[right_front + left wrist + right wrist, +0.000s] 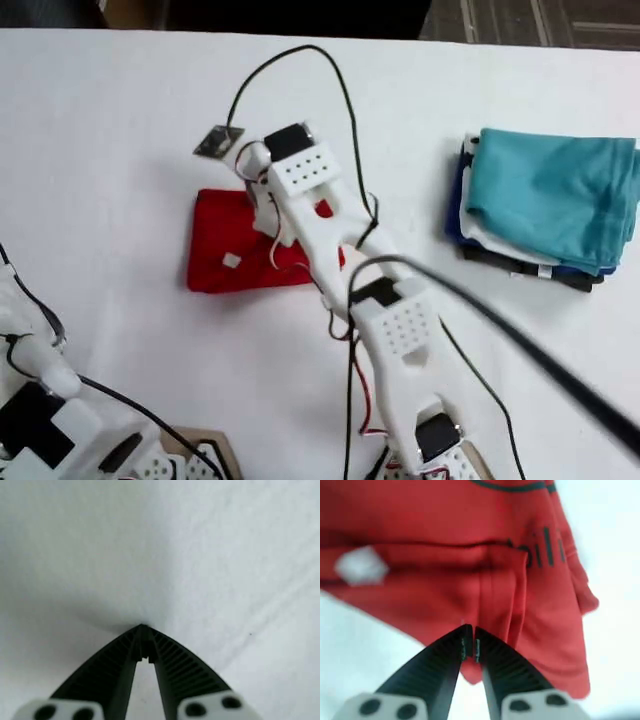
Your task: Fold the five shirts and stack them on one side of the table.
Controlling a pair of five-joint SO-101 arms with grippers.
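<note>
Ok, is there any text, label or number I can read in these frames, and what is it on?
On the red shirt: dark lettering beside a fold, cut off and blurred; no whole word reads.
On the white patch lying on that shirt: too blurred, nothing legible.
On the stack of folded shirts: no print shows.
No numbers or signs can be read.

red shirt (235,255), dark lettering; teal shirt (555,195) atop blue, white, black stack (465,215); white table (100,150)
</note>
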